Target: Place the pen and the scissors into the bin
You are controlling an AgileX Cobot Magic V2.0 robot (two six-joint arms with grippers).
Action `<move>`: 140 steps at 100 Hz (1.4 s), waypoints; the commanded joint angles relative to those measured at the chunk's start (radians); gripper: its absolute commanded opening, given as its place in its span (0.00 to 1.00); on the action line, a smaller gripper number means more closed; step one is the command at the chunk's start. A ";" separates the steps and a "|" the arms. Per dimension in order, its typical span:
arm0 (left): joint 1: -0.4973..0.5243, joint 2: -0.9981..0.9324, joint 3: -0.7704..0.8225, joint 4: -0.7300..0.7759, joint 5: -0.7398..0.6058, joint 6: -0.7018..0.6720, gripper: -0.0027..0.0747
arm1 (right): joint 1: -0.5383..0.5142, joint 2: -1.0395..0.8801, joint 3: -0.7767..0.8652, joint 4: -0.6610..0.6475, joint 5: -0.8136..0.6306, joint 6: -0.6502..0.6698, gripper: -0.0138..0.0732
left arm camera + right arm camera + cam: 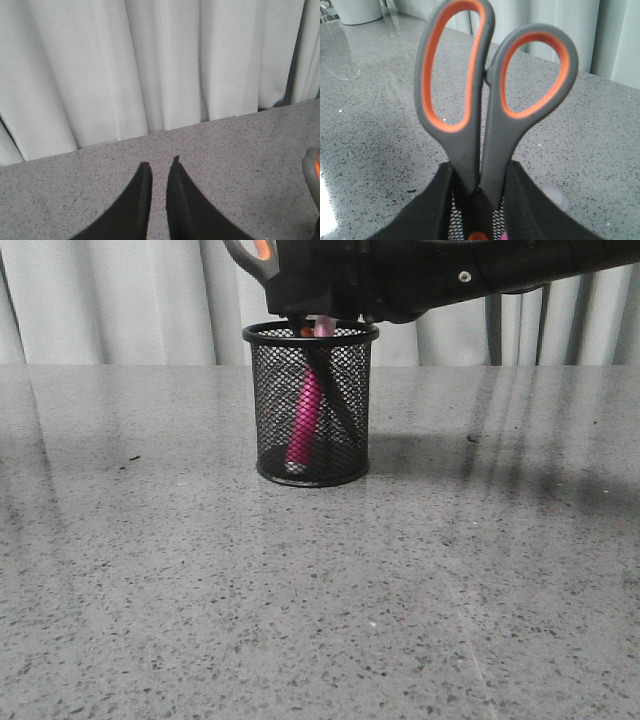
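Bin (311, 405) black wire mesh; table (320, 600) glossy speckled stone; scissors (485, 100) matt plastic handles.

Soft even daylight, moderately bright. Counter (150, 590) glossy, pale streaked reflections from curtain (120, 300). Soft shadow right of bin (310, 405). Scissors (490, 100) close-up slightly soft; bright glare patch at counter edge, right wrist view.

The scissors (262, 254) handles run off the front view's top edge; mesh veils the pen (304, 422).
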 commanded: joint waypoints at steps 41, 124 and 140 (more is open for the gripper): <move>0.002 -0.022 -0.030 -0.014 -0.066 0.001 0.10 | -0.004 -0.044 -0.026 0.007 -0.141 -0.011 0.45; 0.002 -0.209 0.133 -0.048 -0.175 0.001 0.01 | -0.115 -0.785 0.055 -0.077 0.552 -0.011 0.08; 0.002 -0.462 0.374 -0.065 -0.323 0.001 0.01 | -0.115 -1.017 0.218 -0.077 0.567 -0.011 0.08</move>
